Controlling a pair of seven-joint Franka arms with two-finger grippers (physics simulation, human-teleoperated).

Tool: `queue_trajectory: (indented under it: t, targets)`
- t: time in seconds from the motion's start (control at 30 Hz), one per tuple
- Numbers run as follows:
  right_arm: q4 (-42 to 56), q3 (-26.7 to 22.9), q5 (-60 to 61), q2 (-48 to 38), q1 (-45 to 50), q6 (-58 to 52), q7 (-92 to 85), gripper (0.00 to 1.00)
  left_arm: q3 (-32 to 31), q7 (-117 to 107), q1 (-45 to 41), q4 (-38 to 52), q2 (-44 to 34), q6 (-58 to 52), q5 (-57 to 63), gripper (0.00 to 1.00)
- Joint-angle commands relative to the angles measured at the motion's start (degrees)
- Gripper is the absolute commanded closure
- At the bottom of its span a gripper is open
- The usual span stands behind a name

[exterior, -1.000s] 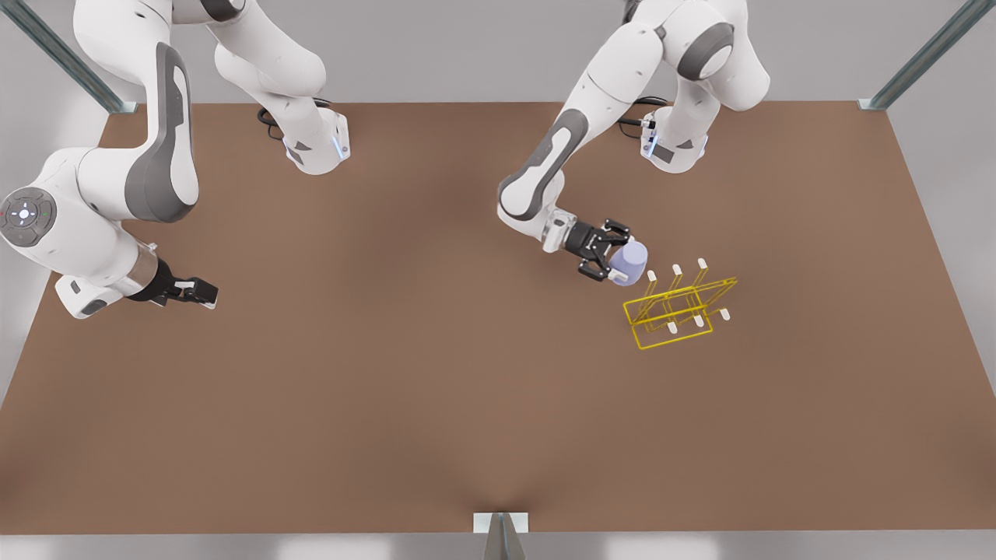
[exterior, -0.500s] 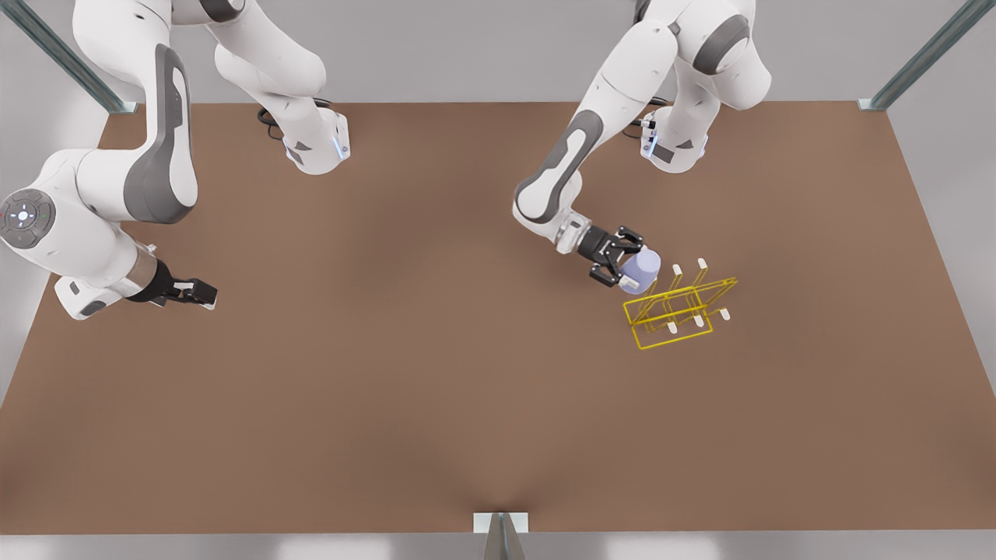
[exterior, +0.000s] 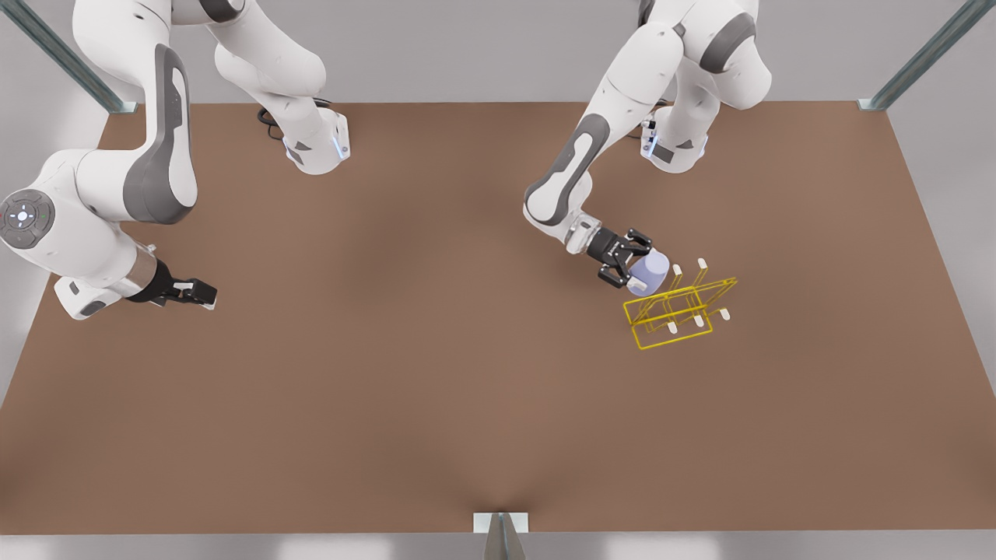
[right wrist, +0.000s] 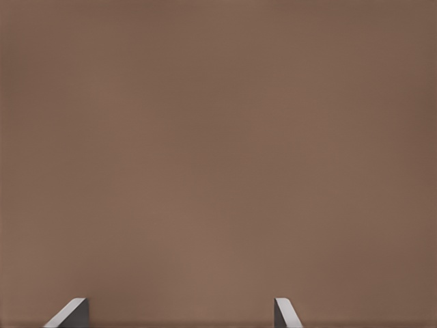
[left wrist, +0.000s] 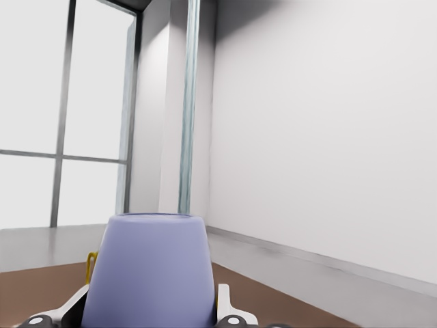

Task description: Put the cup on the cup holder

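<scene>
My left gripper (exterior: 640,273) is shut on the pale lavender cup (exterior: 651,270), held tilted at the far-left corner of the yellow wire cup holder (exterior: 678,313) on the front view's right. The cup overlaps the rack's leftmost white-tipped peg; whether they touch I cannot tell. In the left wrist view the cup (left wrist: 147,273) sits between the white fingertips (left wrist: 229,309), with a bit of the yellow cup holder (left wrist: 89,264) beside it. My right gripper (exterior: 194,292) waits open, low over the table at the front view's left; its fingertips (right wrist: 69,313) stand wide apart above bare table.
The brown table (exterior: 405,389) stretches wide around the rack. Both arm bases (exterior: 315,148) stand at the table's far edge. Metal frame posts (exterior: 918,62) rise at the far corners, and a bracket (exterior: 500,525) sits mid front edge.
The left gripper has carried the cup toward the front view's right and slightly down, from beside the cup holder to over its leftmost peg. The right arm has stayed still.
</scene>
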Motion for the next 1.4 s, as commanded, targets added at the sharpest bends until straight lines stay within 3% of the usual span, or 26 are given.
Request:
queue_trajectory:
  t: [0.0, 1.07, 1.1, 1.37]
  targets:
    - [0.00, -0.06, 0.04, -0.06, -0.04, -0.08, -0.22, 0.00, 0.01, -3.70, 0.14, 0.01, 0.16, 0.61, 0.31, 0.22]
    - [0.09, -0.24, 0.04, 0.03, -0.13, -0.61, -0.31, 0.00, 0.01, -5.19, 2.96, -3.25, -2.83, 4.03, 2.68, 0.22]
    - [0.09, -0.24, 0.04, 0.03, -0.04, -0.61, -0.31, 0.00, 0.01, -5.19, 2.96, -3.33, -2.74, 4.03, 2.77, 0.02]
    - [0.00, -0.24, 0.04, 0.12, -0.13, -0.61, -0.48, 0.00, 0.01, -4.49, 3.48, -3.33, -4.06, 3.95, 3.04, 0.00]
